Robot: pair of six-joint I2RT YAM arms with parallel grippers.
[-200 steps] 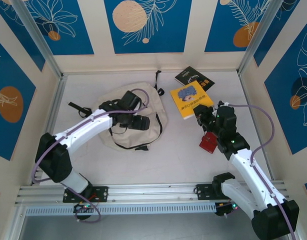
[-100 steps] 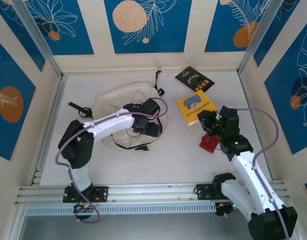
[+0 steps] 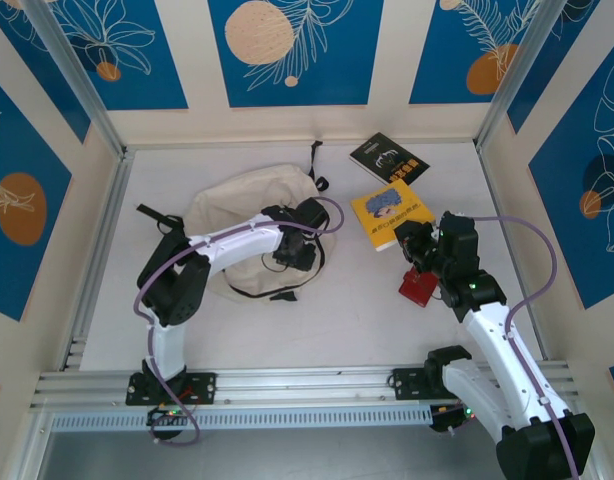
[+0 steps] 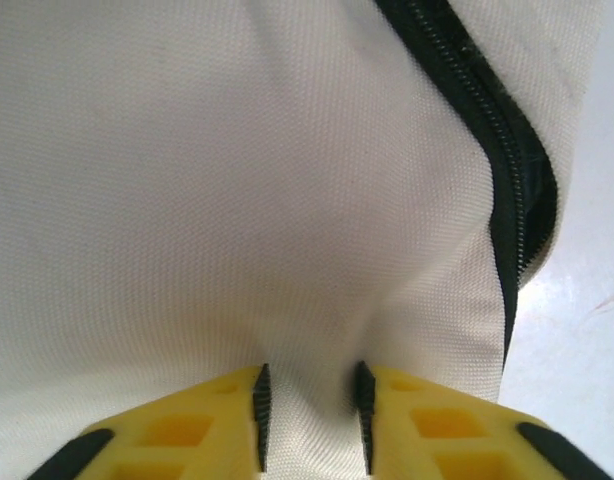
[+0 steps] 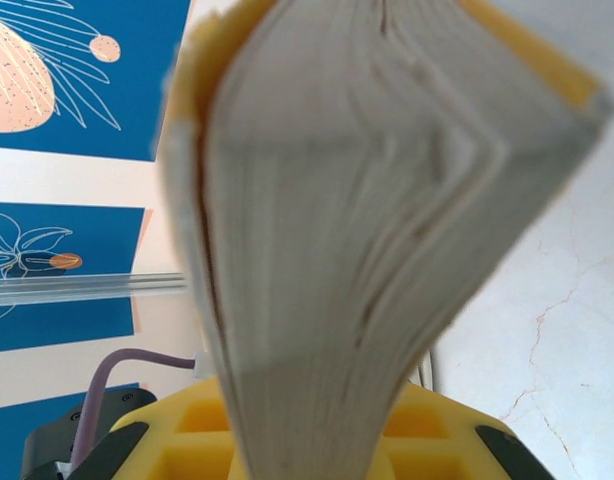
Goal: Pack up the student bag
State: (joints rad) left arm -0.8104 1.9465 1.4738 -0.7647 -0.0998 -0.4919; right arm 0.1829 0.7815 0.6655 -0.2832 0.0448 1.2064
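The student bag (image 3: pixel 232 215), cream canvas with black straps, lies left of centre on the table. My left gripper (image 3: pixel 299 255) is at the bag's right edge. In the left wrist view its yellow jaws (image 4: pixel 310 415) are closing on a puckered fold of the bag's fabric (image 4: pixel 237 200), beside the black zipper (image 4: pixel 507 200). My right gripper (image 3: pixel 415 238) is shut on a yellow book (image 3: pixel 392 208) and holds it by its near edge. In the right wrist view the book's page block (image 5: pixel 367 200) rises between the yellow jaws (image 5: pixel 307 420).
A black book (image 3: pixel 389 158) lies at the back right. A red object (image 3: pixel 417 287) sits on the table under the right arm. A black strap end (image 3: pixel 159 218) trails left of the bag. Framed walls close in the table on three sides.
My left gripper came down onto the bag at its right edge and began closing on the fabric. The right gripper shifted the yellow book slightly, then stayed still.
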